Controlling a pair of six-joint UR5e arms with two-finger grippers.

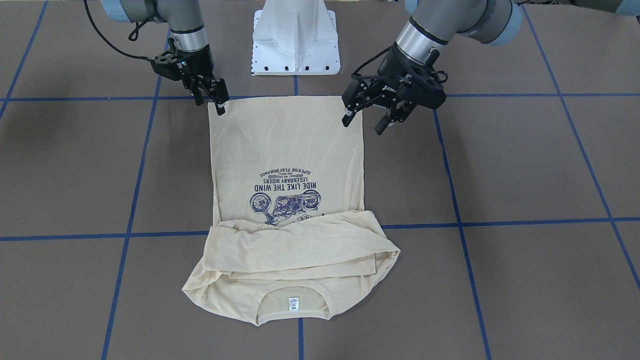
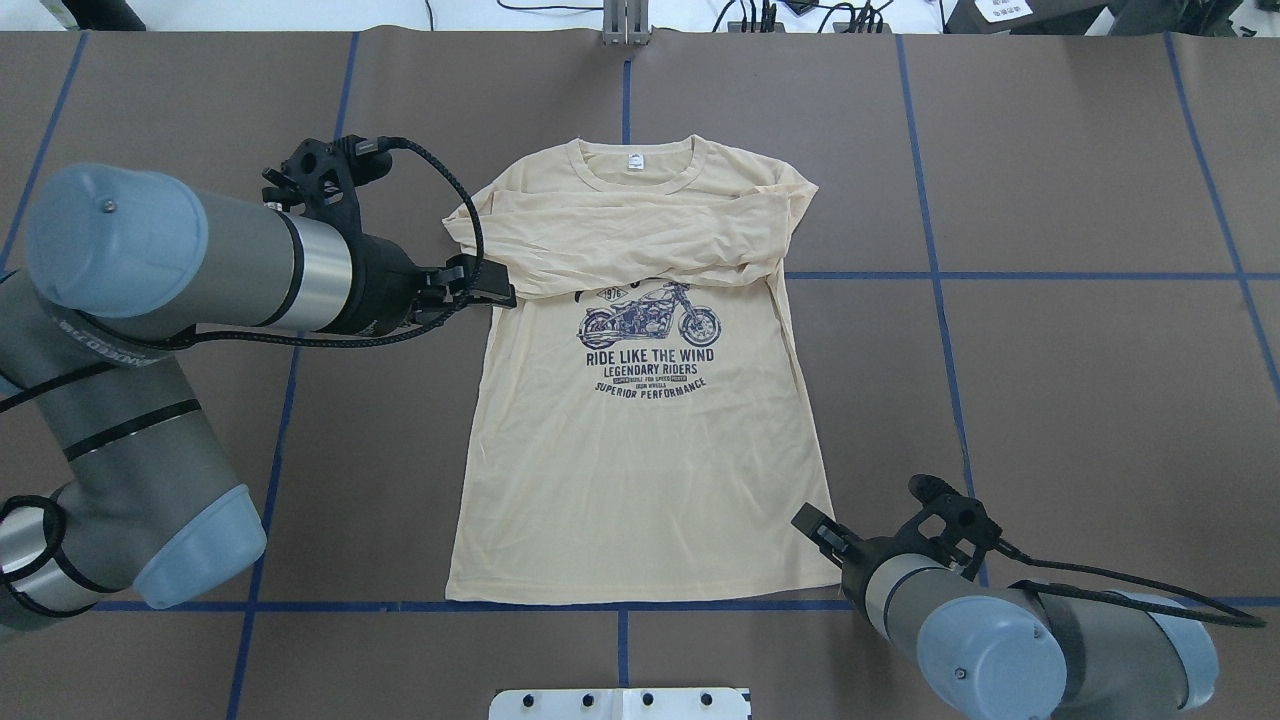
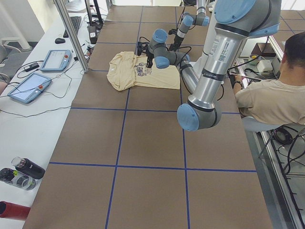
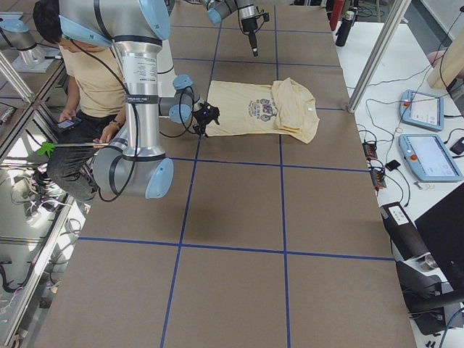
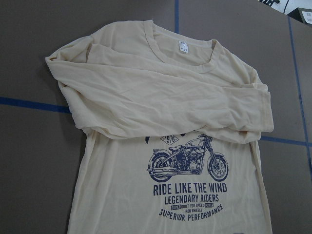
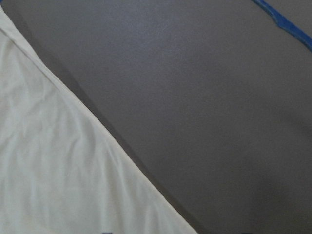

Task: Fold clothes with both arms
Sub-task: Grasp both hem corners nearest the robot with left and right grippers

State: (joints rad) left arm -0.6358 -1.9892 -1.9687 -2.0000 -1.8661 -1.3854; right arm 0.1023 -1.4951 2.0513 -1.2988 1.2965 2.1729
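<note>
Overhead view from behind the base (image 2: 620,703) looking down, front view opposite, two far end views along the table (image 3: 152,143), left wrist camera ahead of left gripper (image 1: 362,126) over the shirt (image 5: 122,204), right wrist close on its edge, shirt in all.

One T-shirt (image 1: 287,150), two arms (image 1: 186,20) (image 1: 445,25), two claws (image 1: 212,104) (image 1: 363,126), one pedestal (image 1: 295,40)

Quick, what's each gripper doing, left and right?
Left gripper: open, holding nothing.
Right gripper: looks open, at the T-shirt's hem corner, holding nothing.
</note>
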